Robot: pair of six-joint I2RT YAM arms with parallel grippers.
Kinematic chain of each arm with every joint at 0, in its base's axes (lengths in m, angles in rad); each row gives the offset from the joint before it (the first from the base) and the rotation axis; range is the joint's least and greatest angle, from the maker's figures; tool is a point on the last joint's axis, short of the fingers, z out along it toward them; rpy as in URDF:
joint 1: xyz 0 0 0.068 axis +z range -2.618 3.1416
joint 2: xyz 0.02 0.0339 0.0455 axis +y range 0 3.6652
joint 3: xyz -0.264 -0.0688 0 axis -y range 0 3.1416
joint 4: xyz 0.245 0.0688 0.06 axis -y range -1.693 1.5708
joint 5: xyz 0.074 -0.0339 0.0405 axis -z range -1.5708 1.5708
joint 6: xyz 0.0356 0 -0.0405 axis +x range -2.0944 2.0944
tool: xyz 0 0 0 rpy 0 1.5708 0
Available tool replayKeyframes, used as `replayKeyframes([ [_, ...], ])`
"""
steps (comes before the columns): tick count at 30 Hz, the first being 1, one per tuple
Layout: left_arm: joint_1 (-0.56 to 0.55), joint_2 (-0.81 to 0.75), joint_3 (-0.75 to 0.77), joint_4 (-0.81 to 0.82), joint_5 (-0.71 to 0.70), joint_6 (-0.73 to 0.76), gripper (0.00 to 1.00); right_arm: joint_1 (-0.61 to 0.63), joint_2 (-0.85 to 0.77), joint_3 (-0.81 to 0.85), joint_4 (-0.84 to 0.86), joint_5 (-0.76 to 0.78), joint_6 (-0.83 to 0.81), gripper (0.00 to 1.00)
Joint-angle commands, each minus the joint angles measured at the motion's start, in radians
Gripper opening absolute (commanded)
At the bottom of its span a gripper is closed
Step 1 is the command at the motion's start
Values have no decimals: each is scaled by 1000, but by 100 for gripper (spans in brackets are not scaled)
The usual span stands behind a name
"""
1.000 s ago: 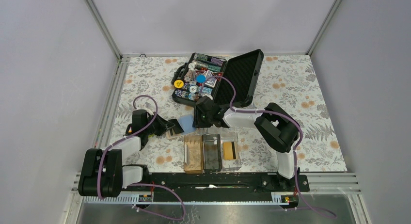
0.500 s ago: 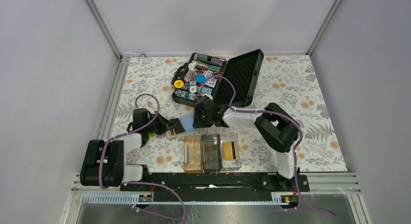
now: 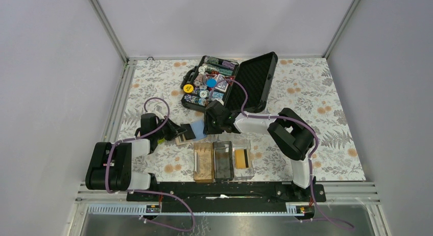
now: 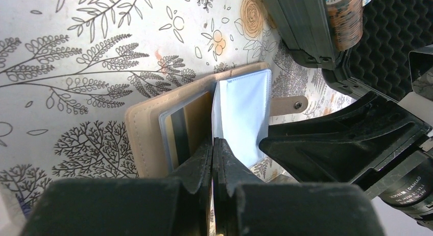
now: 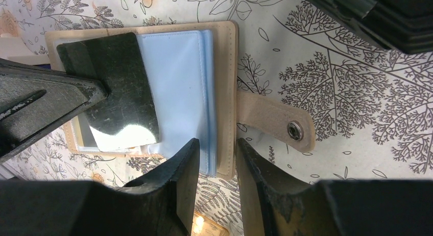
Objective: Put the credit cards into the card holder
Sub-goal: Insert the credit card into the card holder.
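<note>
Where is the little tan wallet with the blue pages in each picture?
Top camera: the wallet is just left of centre.
Left wrist: the wallet is in the middle, lying open.
Right wrist: the wallet is upper left.
Shared landmark: the left hand at its pages.

Card tray [image 3: 244, 173]: low clear tray with three side-by-side compartments, looking brown, dark and clear from left to right, sitting flat near the front edge of the desk [image 3: 316, 103]. One gold-orange credit card [image 3: 242, 157] with a black stripe is lying flat in the clear right compartment. Another card [image 4: 191, 124], gold with a dark stripe, is sitting inside a clear sleeve of the open tan wallet [image 4: 143, 128].
</note>
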Motion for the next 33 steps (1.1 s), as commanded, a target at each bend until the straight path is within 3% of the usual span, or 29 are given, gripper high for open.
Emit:
replayKeyframes([
  [1,-25,22,16,37,44,31,0,13,36,22,-42,9,-1,39],
  [11,-43,27,20,46,58,33,0,13,32,21,-46,11,-3,39],
  [19,-43,-101,55,-151,-82,95,0,13,24,14,-55,35,-6,39],
  [33,-38,-19,56,-124,-35,50,0,13,20,22,-71,45,-12,39],
])
